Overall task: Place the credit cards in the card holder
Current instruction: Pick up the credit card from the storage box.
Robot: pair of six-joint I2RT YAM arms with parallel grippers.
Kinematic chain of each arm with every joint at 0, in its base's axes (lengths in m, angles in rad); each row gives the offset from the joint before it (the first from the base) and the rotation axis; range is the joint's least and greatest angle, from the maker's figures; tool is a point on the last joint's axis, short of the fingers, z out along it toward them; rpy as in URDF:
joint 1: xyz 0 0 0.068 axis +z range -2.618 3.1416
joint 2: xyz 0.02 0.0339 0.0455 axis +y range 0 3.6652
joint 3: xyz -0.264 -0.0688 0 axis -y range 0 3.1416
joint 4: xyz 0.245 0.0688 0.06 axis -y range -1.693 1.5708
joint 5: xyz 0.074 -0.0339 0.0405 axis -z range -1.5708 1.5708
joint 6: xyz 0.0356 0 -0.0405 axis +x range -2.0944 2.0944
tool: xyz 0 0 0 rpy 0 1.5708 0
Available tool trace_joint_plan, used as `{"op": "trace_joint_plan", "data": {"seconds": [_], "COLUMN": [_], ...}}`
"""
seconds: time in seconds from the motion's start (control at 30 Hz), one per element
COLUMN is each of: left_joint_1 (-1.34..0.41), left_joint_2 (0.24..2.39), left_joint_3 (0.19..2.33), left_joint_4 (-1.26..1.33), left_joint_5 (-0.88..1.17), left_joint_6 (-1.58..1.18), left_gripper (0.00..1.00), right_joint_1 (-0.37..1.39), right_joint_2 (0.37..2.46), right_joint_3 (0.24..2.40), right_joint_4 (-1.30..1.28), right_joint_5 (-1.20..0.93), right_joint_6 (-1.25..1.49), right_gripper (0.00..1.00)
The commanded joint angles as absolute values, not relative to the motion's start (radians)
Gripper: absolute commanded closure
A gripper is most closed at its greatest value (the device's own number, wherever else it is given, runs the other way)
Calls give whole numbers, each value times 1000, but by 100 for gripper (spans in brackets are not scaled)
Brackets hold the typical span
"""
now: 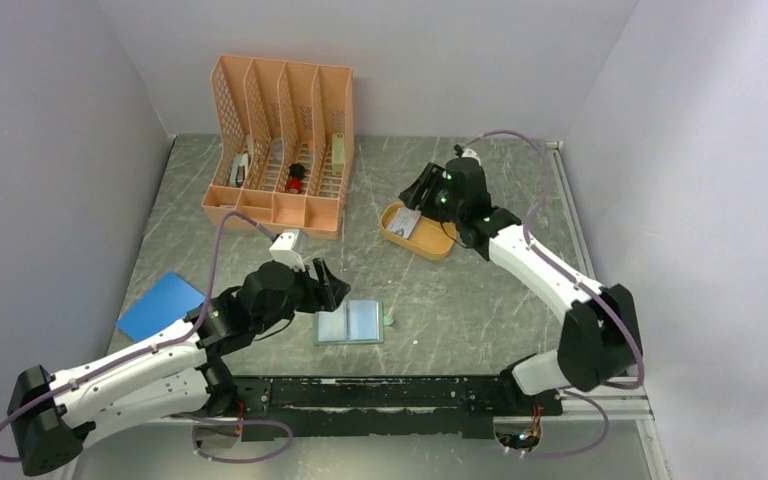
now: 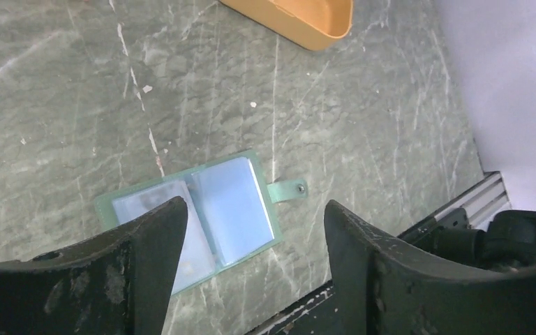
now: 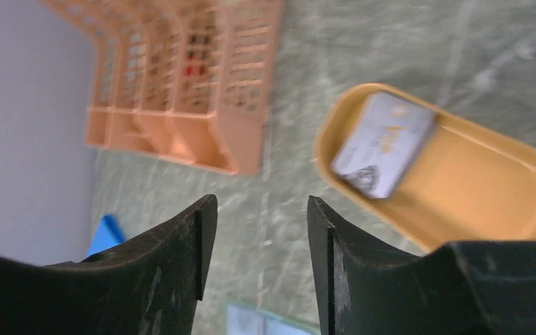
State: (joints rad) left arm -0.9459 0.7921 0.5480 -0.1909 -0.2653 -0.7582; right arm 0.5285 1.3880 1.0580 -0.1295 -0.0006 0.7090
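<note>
With no card visibly pocketed yet, the card holder (image 2: 195, 209) lies open under my wide, empty left pincer (image 2: 255, 204), and the credit cards (image 3: 384, 143) wait in the orange tray (image 3: 502, 202) near my part-open, empty right pincer (image 3: 262, 202).

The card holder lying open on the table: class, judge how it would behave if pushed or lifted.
The card holder looks thin and flat, so it is probably light and would slide on the smooth table when pushed. Its centre fold suggests it may flop or fold shut if lifted by one edge.
</note>
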Motion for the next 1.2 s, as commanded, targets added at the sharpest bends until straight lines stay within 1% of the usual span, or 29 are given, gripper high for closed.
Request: {"op": "trace_joint_plan", "data": {"seconds": [0.0,0.03,0.07,0.17,0.27,0.43,0.67,0.8,1.0,1.17], "left_joint_1": [-941,-941,-941,-940,-939,-939,-939,-940,-940,-940], "left_joint_2": [841,855,861,834,788,739,722,726,744,754], "left_joint_3": [577,591,599,582,571,564,563,564,568,566], "left_joint_4": [-217,-236,-247,-226,-232,-281,-311,-309,-310,-305], "left_joint_5": [-308,-304,-301,-267,-276,-309,-328,-334,-338,-336], "left_joint_6": [-733,-726,-720,-689,-677,-658,-657,-655,-653,-653], "left_gripper": [23,23,22,22,21,21,21,22,23,23], "right_joint_1": [427,422,420,419,415,396,367,364,360,359], "right_joint_2": [1484,1504,1530,1622,1672,1751,1825,1856,1879,1867], "right_joint_3": [990,980,987,1035,1047,1044,1029,1041,1040,1009], "right_joint_4": [-103,-59,-45,-55,-51,-33,51,56,58,64], "right_joint_5": [-60,-64,-58,-42,10,33,6,6,-20,-15], "right_joint_6": [802,819,830,845,855,880,910,915,916,916], "right_gripper": [39,28,21,20,20,26,29,32,46,52]}}
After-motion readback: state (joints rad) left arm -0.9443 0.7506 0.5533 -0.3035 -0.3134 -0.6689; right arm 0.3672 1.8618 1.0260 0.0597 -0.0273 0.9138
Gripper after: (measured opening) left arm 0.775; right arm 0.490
